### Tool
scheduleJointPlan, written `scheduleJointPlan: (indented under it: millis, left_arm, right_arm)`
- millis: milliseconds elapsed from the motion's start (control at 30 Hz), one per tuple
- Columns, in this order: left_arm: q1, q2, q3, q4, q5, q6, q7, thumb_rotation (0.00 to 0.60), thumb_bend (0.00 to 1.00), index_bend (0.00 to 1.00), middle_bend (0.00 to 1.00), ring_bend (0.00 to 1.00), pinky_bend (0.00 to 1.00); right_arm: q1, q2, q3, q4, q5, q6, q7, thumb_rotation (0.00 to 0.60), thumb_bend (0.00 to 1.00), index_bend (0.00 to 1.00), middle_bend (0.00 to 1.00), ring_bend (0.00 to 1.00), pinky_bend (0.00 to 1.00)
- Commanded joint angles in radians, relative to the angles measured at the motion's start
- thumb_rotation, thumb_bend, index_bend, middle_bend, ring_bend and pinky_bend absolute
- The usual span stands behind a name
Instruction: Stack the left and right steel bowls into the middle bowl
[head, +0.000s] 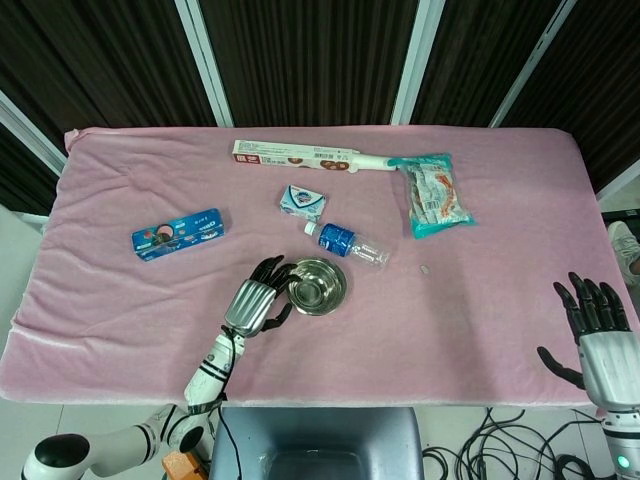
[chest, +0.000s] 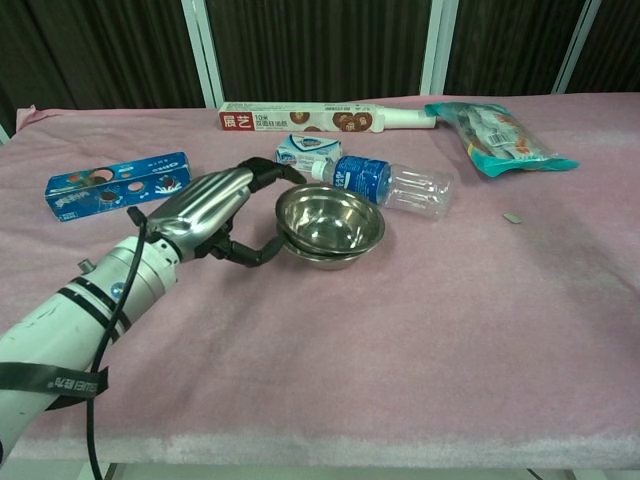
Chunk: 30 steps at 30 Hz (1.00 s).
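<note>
Bowl (chest: 330, 222) at left hand's (chest: 213, 213) fingertips

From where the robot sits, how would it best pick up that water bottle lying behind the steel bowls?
Probably around the clear middle of the water bottle, from above. It lies on its side, cap toward the soap box, so its round body offers two opposite sides. The stacked bowls crowd its near edge, so a front approach looks awkward.
</note>
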Motion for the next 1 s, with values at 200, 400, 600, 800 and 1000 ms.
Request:
scheduleJointPlan:
  millis: [200, 400, 600, 800, 1000]
  left_arm:
    - [0.035, 0.122, 0.028, -0.188, -0.007, -0.004, 0.057, 0.415, 0.33, 0.00, 0.00, 0.00, 0.13]
    - [0.171, 0.445, 0.126, -0.471, 0.028, 0.113, 0.207, 0.415, 0.33, 0.00, 0.00, 0.00, 0.13]
    - [0.414, 0.699, 0.238, -0.576, -0.016, 0.336, 0.261, 0.477, 0.33, 0.00, 0.00, 0.00, 0.12]
    - [0.529, 0.708, 0.244, -0.522, -0.067, 0.412, 0.198, 0.566, 0.35, 0.00, 0.00, 0.00, 0.11]
    - [0.537, 0.717, 0.238, -0.518, -0.032, 0.398, 0.170, 0.589, 0.35, 0.00, 0.00, 0.00, 0.11]
  right_arm:
    - [-0.002, 0.000, 0.006, 0.000, 0.000, -0.010, -0.003, 0.600, 0.32, 0.04, 0.00, 0.00, 0.00]
    - [-0.007, 0.002, 0.001, -0.007, -0.003, -0.022, -0.017, 0.600, 0.32, 0.04, 0.00, 0.00, 0.00]
    - [0.007, 0.006, 0.003, -0.042, 0.089, -0.124, -0.089, 0.600, 0.32, 0.01, 0.00, 0.00, 0.00]
    - [0.036, -0.007, 0.035, -0.071, 0.193, -0.204, -0.153, 0.600, 0.32, 0.00, 0.00, 0.00, 0.00]
    - [0.040, -0.013, 0.034, -0.076, 0.188, -0.208, -0.168, 0.600, 0.32, 0.00, 0.00, 0.00, 0.00]
